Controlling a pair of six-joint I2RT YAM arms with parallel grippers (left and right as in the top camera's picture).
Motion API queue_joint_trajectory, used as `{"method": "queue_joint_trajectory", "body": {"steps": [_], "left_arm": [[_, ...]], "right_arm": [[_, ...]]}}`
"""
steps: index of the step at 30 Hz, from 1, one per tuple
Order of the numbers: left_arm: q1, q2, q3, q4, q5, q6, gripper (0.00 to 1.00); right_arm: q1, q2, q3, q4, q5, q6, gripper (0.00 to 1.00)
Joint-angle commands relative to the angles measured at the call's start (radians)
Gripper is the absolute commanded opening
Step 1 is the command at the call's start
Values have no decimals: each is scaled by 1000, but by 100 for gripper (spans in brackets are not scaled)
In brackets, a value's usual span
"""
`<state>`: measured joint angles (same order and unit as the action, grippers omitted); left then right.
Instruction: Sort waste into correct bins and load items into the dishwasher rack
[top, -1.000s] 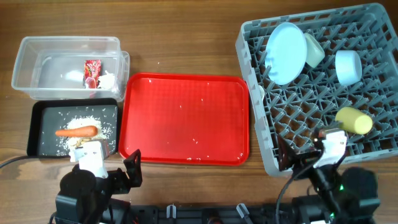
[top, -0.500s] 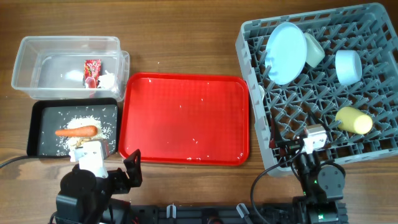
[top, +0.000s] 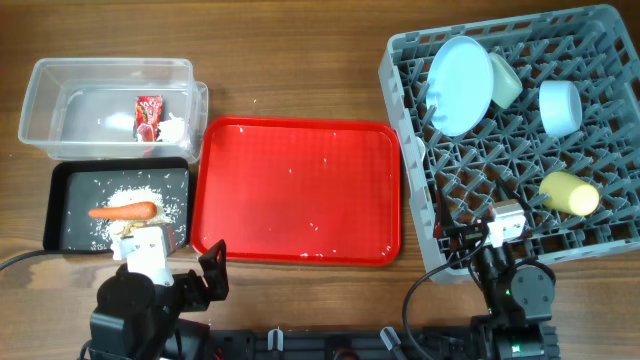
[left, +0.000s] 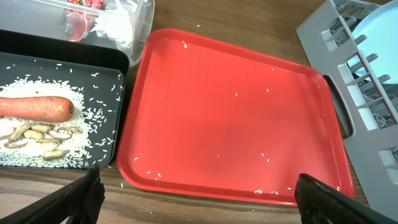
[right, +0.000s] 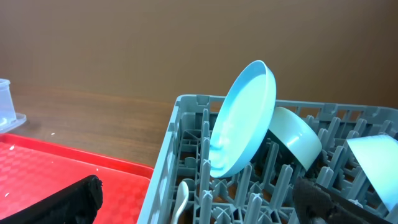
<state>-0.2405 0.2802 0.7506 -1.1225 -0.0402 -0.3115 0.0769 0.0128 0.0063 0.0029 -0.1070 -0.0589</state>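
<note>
The grey dishwasher rack (top: 410, 150) holds a light blue plate (top: 460, 85) on edge, a pale green bowl (top: 506, 78), a light blue bowl (top: 560, 107) and a yellow cup (top: 568, 193). A white spoon (right: 180, 198) stands in a cell at the rack's left side. The clear tub (top: 60, 85) holds the red wrapper (top: 148, 112) and the white tissue (top: 172, 128). The black tray (top: 58, 210) holds the carrot (top: 123, 211) and rice (top: 150, 195). My left gripper (left: 199, 202) is open and empty at the table's front edge. My right gripper (right: 199, 205) is open and empty at the rack's front edge.
A large red serving tray (top: 300, 190) lies between the bins and the rack, with a few rice grains on it. It fills the left wrist view (left: 236, 118). Wooden table surface surrounds everything.
The right arm has shifted a little left and moved forward and down at the rack's front edge, then stayed still. The left arm and all objects have not moved.
</note>
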Motion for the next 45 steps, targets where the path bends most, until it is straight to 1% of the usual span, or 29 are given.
{"method": "queue_joint_trajectory", "body": {"steps": [1,3,4,7,10,13,14,16,17,18,19,21,45], "left_arm": [[-4,-5,-2,2,-10,13,100],[-4,-5,-2,2,-11,12,100],[-1,-7,-2,3,-59,13,100],[90,-55,-11,-3,-47,12,100],[169,-150,-154,154,-47,16,100],[195,-266,-385,418,-16,17,100],[195,-277,-462,537,0,16,100],[195,-277,-600,828,10,25,100],[195,-277,-670,1008,27,82,100],[195,-277,-725,1136,56,145,100],[195,-277,-745,1150,90,181,100],[195,-277,-745,1050,114,192,100],[195,-275,-745,1051,118,192,100]], "right_arm": [[-3,-9,-1,3,14,-19,100],[-3,-9,-1,3,14,-19,100],[-3,-9,-1,3,14,-19,100],[-3,-9,-1,3,14,-19,100],[-3,-9,-1,3,14,-19,100],[-3,-9,-1,3,14,-19,100],[-3,-9,-1,3,14,-19,100],[-3,-9,-1,3,14,-19,100],[-3,-9,-1,3,14,-19,100],[-3,-9,-1,3,14,-19,100],[-3,-9,-1,3,14,-19,100],[-3,-9,-1,3,14,-19,100],[-3,-9,-1,3,14,-19,100]]}}
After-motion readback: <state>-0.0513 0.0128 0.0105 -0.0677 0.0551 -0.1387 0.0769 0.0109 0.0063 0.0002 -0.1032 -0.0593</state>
